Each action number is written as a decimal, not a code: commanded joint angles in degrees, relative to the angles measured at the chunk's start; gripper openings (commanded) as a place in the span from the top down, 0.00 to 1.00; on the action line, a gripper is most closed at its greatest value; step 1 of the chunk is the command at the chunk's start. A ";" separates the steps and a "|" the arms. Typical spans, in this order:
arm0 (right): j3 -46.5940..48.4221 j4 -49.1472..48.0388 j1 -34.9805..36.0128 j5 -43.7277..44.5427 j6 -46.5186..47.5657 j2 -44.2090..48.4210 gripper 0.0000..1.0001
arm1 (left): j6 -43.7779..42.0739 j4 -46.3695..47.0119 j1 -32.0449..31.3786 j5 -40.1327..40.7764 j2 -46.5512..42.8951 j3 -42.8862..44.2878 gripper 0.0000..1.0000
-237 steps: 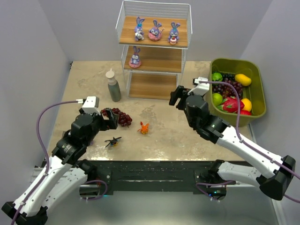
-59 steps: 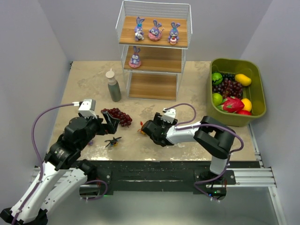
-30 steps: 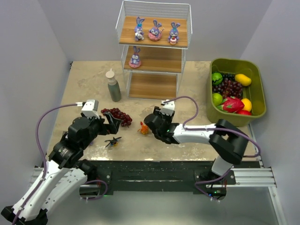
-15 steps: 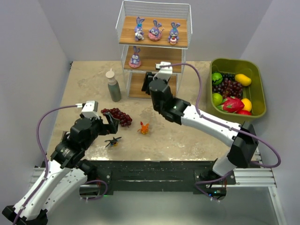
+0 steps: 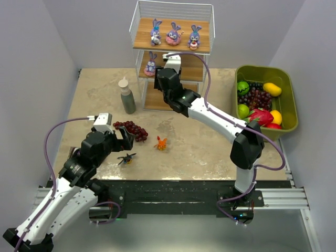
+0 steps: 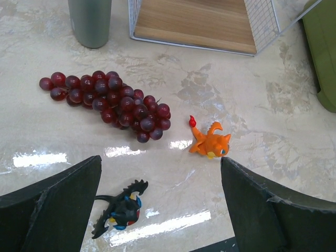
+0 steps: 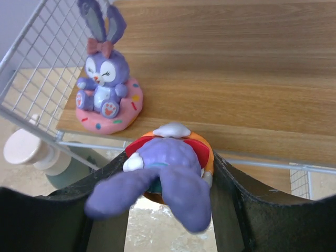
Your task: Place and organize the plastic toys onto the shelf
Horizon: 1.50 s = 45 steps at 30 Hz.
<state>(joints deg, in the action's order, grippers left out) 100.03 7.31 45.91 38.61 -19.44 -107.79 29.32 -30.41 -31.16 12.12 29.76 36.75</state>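
Item: purple bunny (image 7: 167, 173) on an orange-and-red ring, clamped between the fingers of the right gripper (image 7: 168, 164), ears pointing back toward the wrist camera. We place it at the near edge of the middle board of the shelf (image 7: 247, 79); we cannot tell whether it touches the board.

Beside it, to the left on the same board: one bunny on a pink ring (image 7: 107, 95), upright, near the left wire wall.

Top board: three bunnies in a row, left (image 5: 156, 30), middle (image 5: 174, 34), right (image 5: 195, 37).

On the table (image 5: 100, 94), near side, left of centre: orange creature (image 6: 210, 143) and black bug (image 6: 123, 209), apart from each other. We note the bug lying nearer the arm bases than the orange creature.

Left gripper (image 6: 160, 176): jaws spread wide with nothing between them, hovering above the table over the bug and the orange creature.

Other stock: dark red grape bunch (image 6: 113, 102), just left of the orange creature; grey-green bottle (image 5: 126, 97) left of the shelf; olive-green bin (image 5: 261, 69) of fruit at the right edge.
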 commanded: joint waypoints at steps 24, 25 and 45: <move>0.60 -4.76 -0.38 4.54 1.69 3.73 0.82 | -1.20 2.99 0.04 -1.05 0.21 -0.28 0.01; 0.69 -4.76 -0.56 4.89 1.69 3.64 0.82 | -1.20 2.99 0.13 -1.05 0.21 -0.28 0.00; 3.42 -4.24 -2.76 3.84 2.04 -1.81 0.71 | -1.20 2.90 0.04 -1.13 0.39 -0.28 0.01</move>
<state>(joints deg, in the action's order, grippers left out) 100.77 4.80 43.42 41.36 -17.91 -108.64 29.30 -29.98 -31.16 11.09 30.02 36.75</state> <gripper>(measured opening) 0.556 0.994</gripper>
